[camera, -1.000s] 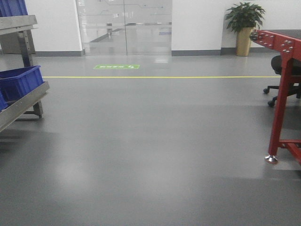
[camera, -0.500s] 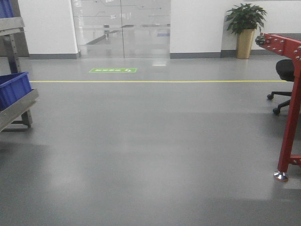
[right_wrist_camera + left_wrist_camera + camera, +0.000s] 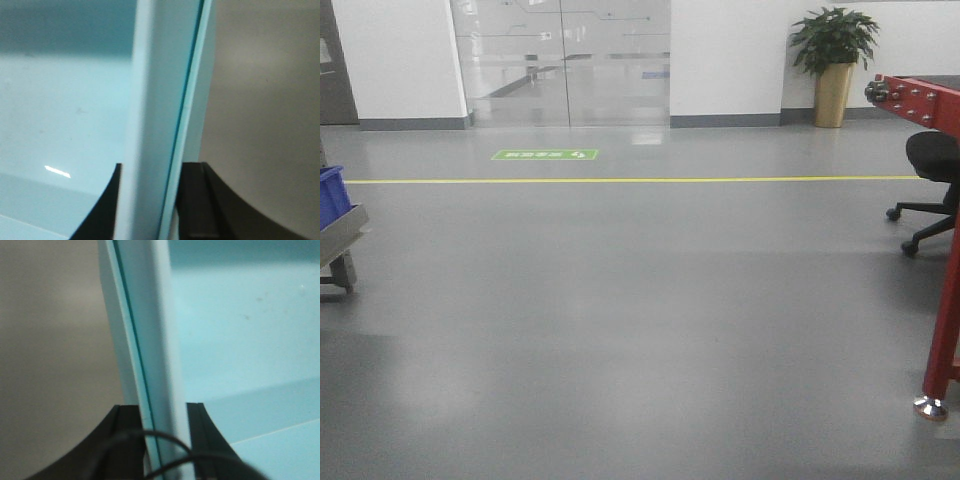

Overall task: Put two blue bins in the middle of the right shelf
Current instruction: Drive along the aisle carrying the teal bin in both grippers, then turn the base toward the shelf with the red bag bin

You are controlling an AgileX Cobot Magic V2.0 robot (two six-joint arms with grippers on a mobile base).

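Note:
Both wrist views are filled by a pale blue bin. In the left wrist view its upright wall (image 3: pixel 150 340) runs between the black fingers of my left gripper (image 3: pixel 162 440), which is shut on it. In the right wrist view the opposite wall (image 3: pixel 160 100) sits between the fingers of my right gripper (image 3: pixel 150 205), also shut on it. Another blue bin (image 3: pixel 330 192) rests on the grey metal shelf (image 3: pixel 342 228) at the left edge of the front view. A red metal rack (image 3: pixel 944 330) stands at the right edge, only partly in view. Neither arm shows in the front view.
Open grey floor (image 3: pixel 640 330) stretches ahead, crossed by a yellow line (image 3: pixel 640 180). A black office chair (image 3: pixel 932 160) sits behind the red rack. Glass doors (image 3: pixel 565 60) and a potted plant (image 3: pixel 833 60) stand at the far wall.
The view has rolled forward: the left shelf and its bin have slid almost out of frame on the left, and the red rack's leg has moved lower and further right.

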